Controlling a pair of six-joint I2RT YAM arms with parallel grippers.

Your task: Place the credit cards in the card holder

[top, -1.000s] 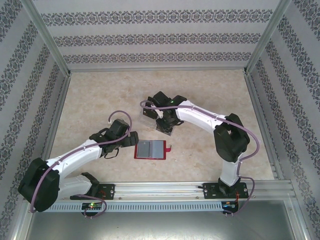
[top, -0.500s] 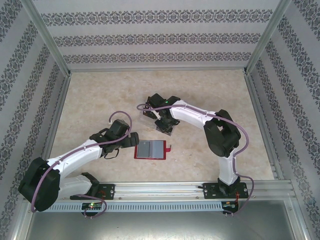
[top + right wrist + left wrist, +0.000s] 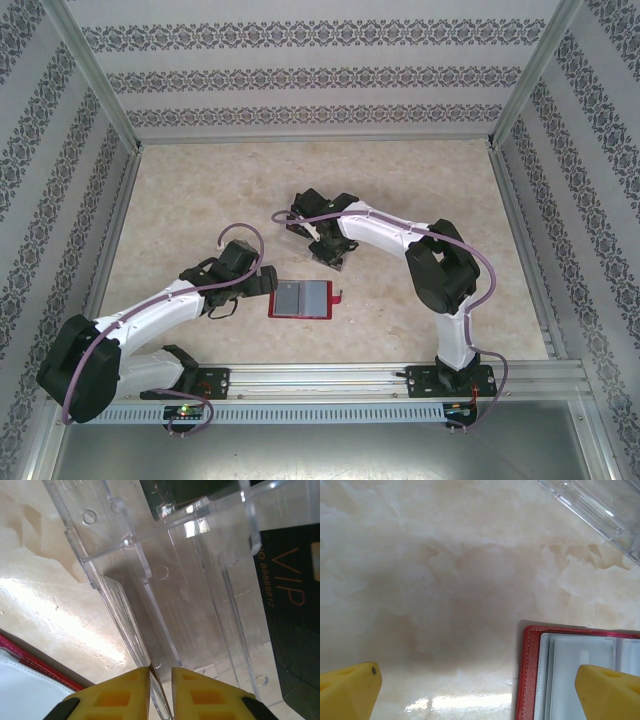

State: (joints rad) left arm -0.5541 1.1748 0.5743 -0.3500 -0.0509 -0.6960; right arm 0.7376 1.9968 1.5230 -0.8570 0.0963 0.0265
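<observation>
The red card holder [image 3: 300, 298] lies open on the table, its pale sleeves up; its red rim [image 3: 527, 680] shows in the left wrist view and a corner [image 3: 30, 655] in the right wrist view. My left gripper [image 3: 266, 287] [image 3: 477, 680] stands open, straddling the holder's left edge, one yellow finger [image 3: 607, 692] over the sleeves. A black credit card [image 3: 295, 610] with orange "VIP" lettering lies in the clear tray [image 3: 190, 605]; another dark card [image 3: 185, 495] sits farther in. My right gripper [image 3: 160, 672] [image 3: 330, 255] is closing on a thin card standing at the tray's near side.
The clear plastic tray [image 3: 292, 228] [image 3: 600, 510] sits just beyond the card holder, under the right wrist. Patterned walls and metal posts fence the table [image 3: 180, 190] on three sides. Bare marbled surface lies to the left, right and back.
The right gripper's jaws have narrowed around the thin card, and its elbow has swung in toward the centre. The left arm and card holder have stayed put.
</observation>
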